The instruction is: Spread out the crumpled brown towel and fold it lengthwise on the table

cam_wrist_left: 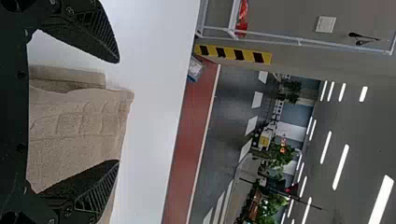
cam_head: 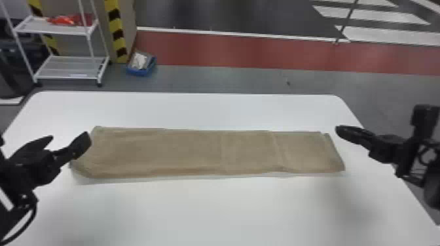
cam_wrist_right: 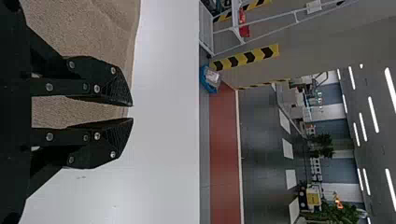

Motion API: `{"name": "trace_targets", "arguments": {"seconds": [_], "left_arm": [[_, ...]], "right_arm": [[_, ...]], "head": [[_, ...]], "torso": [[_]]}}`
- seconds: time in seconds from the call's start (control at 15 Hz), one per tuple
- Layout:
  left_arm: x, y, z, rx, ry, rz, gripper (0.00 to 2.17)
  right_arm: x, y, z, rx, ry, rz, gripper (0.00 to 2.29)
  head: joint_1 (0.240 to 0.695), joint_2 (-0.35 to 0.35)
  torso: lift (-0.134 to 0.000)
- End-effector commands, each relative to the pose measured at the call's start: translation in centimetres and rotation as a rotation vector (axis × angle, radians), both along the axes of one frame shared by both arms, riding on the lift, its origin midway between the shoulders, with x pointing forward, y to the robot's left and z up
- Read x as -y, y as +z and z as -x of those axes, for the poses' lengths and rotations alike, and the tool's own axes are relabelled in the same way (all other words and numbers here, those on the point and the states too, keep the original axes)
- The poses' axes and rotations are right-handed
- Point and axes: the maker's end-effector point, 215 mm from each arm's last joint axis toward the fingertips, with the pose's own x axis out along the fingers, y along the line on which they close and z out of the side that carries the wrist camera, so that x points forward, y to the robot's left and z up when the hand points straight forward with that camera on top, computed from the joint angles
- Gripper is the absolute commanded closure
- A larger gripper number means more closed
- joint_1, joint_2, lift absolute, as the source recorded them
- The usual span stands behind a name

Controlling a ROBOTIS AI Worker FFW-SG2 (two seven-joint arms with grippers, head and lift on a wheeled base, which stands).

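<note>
"Head view?"
"The brown towel (cam_head: 193, 152) lies flat on the table (cam_head: 212, 209), folded long. Looks done (maybe smooth the edges)."
"Left wrist?"
"The left gripper (cam_wrist_left: 117, 111) is wide open, with nothing in it."
"Right wrist?"
"The right gripper (cam_wrist_right: 132, 112) is open a crack, empty too."

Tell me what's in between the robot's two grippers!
In the head view, the brown towel lies on the table between the left gripper and right gripper.
</note>
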Motion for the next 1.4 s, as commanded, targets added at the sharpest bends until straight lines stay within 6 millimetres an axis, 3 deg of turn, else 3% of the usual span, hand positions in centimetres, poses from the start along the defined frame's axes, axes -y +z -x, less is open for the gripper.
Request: {"name": "trace_targets", "arguments": {"seconds": [0.0,0.07,0.33,1.0,1.33], "left_arm": [[0.5,0.5,-2.3,0.007,-0.009,-0.036,0.14],[0.6,0.1,-3.4,-0.011,-0.009,-0.055,0.14],[1.9,-0.3,-5.3,-0.030,-0.033,-0.073,0.15],[1.3,-1.5,-5.7,-0.091,-0.038,-0.089,0.21],[1.1,-3.1,-5.7,-0.150,-0.038,-0.119,0.21]], "right_arm": [[0.2,0.3,-2.0,-0.007,0.002,0.017,0.27],[0.1,-0.3,-2.8,-0.022,-0.006,0.036,0.14],[-0.7,-1.6,-4.5,-0.028,0.004,0.078,0.11],[0.1,-2.5,-5.1,-0.069,0.008,0.135,0.18],[1.4,-2.8,-4.8,-0.094,0.006,0.177,0.19]], "head": [[0.695,-0.135],[0.695,-0.136],[0.695,-0.135],[0.695,-0.135],[0.695,-0.138]], "torso": [[-0.124],[-0.124],[-0.124],[-0.124],[-0.124]]}}
